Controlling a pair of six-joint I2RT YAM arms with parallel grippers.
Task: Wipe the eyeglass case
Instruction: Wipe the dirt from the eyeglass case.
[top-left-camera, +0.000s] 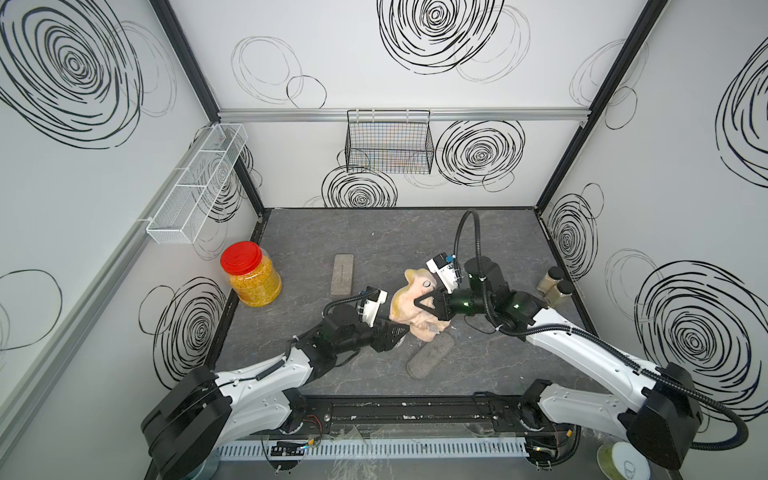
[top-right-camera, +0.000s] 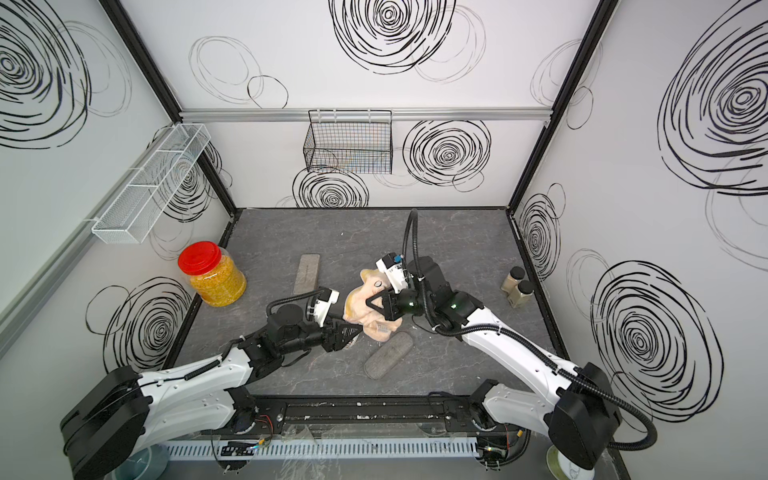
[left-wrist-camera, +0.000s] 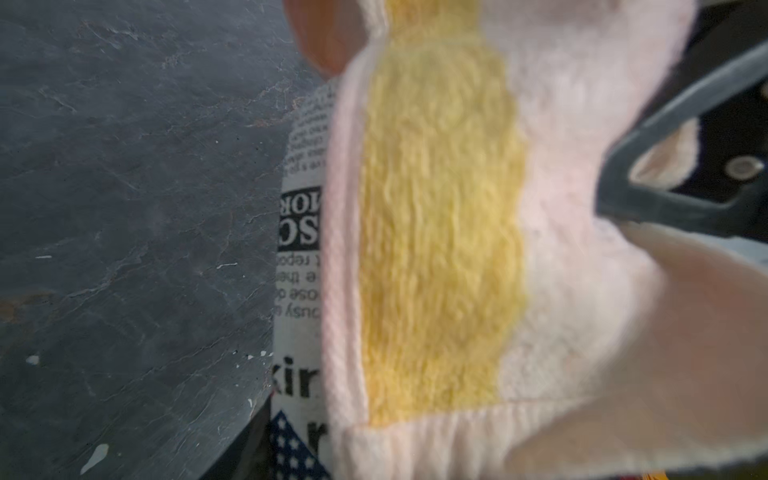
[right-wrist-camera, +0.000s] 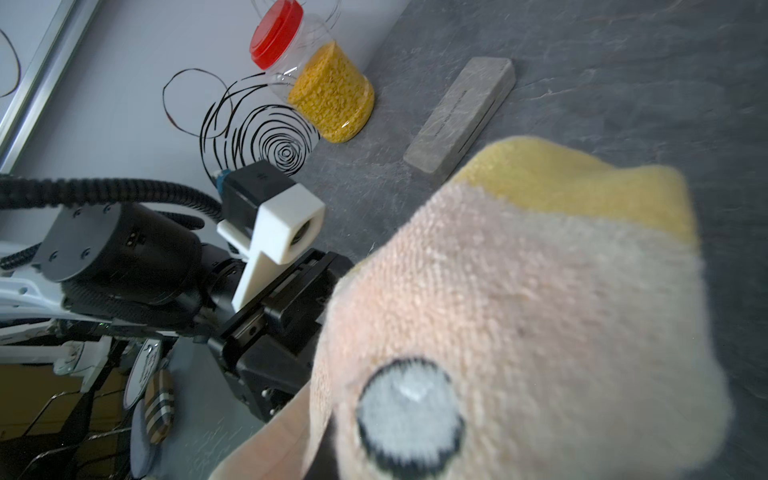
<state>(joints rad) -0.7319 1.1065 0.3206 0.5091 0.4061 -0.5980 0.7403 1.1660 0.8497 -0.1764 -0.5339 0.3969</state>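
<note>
Yellow grains (top-left-camera: 257, 286) fill the red-lidded jar (top-left-camera: 239, 257); left pincer (top-left-camera: 404, 331) grips eyeglass case (left-wrist-camera: 301, 266), right pincer (top-left-camera: 422, 306) towel (top-left-camera: 405, 300).

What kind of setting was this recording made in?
Likely a lab test booth for robot recordings: white swirl-printed walls, a wire basket hung on the back one, and a left arm and right arm mounted on a rail at the table front.

Robot lab test cell, not a home: white panel walls (top-left-camera: 332, 62) with printed black swirls, aluminium rail (top-left-camera: 498, 113), black frame post (top-left-camera: 600, 104), left arm (top-left-camera: 266, 378) and right arm (top-left-camera: 582, 345) mounted on a base rail (top-left-camera: 415, 411), slotted cable duct (top-left-camera: 415, 449) in front (loose wiring (top-left-camera: 309, 426) showing).
</note>
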